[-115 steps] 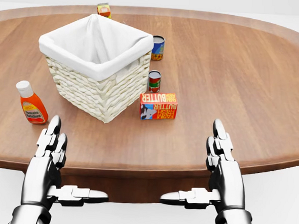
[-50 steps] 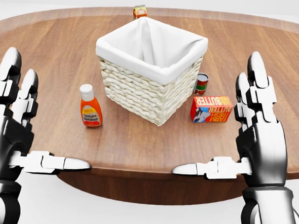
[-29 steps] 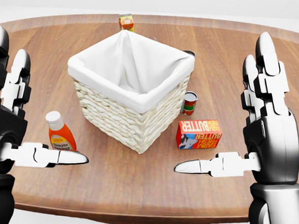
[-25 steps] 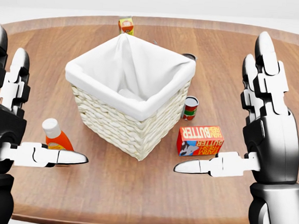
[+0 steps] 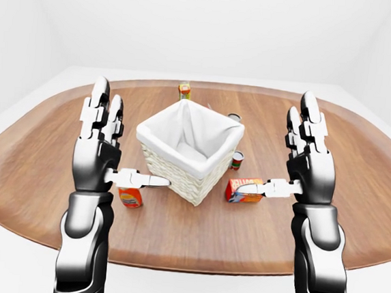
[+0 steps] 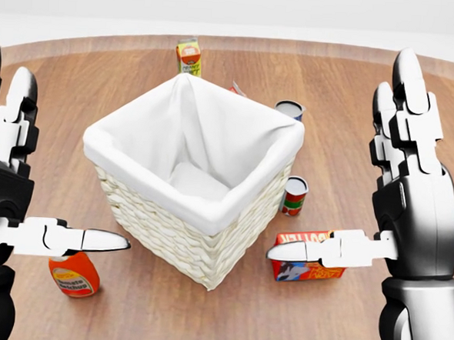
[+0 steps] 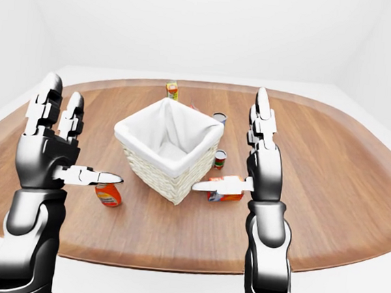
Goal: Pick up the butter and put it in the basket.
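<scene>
Beside the basket [image 6: 195,191], at its lower right in the head view, the butter box [image 6: 308,260] lies lengthwise under the right hand [image 6: 406,204], which is spread open and empty.

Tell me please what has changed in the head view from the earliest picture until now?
The camera has moved closer and looks more steeply down, so the basket fills more of the head view; that is the view's shift, not the things' motion. Both hands rose from low at the table edge: left hand and right hand now stand raised, open, holding nothing. The butter still lies beside the basket, untouched, as do the ketchup bottle and cans.
</scene>
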`<state>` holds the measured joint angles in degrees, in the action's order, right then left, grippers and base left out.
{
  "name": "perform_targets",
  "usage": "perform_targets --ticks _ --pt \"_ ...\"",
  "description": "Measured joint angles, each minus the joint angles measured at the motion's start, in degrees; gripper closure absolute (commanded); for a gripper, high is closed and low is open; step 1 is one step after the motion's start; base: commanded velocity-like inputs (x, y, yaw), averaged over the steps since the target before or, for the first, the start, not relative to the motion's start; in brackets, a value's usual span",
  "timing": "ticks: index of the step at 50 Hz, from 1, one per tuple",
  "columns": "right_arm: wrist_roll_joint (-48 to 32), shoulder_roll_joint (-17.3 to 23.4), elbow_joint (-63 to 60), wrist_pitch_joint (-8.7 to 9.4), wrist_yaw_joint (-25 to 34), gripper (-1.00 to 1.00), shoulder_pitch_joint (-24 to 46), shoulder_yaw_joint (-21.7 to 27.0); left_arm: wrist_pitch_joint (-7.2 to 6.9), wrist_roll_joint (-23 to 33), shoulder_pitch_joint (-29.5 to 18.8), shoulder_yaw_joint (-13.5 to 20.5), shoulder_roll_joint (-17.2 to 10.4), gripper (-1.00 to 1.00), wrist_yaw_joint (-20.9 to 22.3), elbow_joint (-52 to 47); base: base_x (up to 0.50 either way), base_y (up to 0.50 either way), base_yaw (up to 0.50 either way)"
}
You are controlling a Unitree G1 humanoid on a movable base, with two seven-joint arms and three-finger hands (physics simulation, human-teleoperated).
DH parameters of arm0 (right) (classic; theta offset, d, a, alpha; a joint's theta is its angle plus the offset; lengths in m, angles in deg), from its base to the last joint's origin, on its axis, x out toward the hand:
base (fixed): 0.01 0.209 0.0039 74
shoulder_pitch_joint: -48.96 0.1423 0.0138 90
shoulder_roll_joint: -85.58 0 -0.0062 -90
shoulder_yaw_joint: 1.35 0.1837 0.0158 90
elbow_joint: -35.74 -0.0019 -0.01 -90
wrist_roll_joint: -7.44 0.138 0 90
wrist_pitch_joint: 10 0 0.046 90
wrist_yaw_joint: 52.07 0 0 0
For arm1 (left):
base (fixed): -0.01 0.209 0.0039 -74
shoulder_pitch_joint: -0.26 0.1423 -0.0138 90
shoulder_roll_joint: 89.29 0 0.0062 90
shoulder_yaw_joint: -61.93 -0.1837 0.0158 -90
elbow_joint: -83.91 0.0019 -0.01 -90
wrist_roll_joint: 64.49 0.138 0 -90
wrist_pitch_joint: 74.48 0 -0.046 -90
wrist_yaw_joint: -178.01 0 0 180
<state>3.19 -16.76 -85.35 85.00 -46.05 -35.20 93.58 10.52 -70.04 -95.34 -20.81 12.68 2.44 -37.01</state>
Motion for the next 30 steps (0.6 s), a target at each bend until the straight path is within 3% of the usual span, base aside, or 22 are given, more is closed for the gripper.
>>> perform_targets --ticks 10,30 --pt "-0.3 -0.1 0.1 0.0 0.2 -1.0 -0.1 -0.2 0.0 -0.1 0.1 0.1 0.0 -1.0 0.0 -0.4 0.46 0.0 0.0" --pt "-0.7 -0.2 0.0 0.0 0.0 -1.0 0.0 -0.3 0.0 -0.3 -0.1 0.2 0.0 -1.0 0.1 -0.8 0.09 0.0 0.0"
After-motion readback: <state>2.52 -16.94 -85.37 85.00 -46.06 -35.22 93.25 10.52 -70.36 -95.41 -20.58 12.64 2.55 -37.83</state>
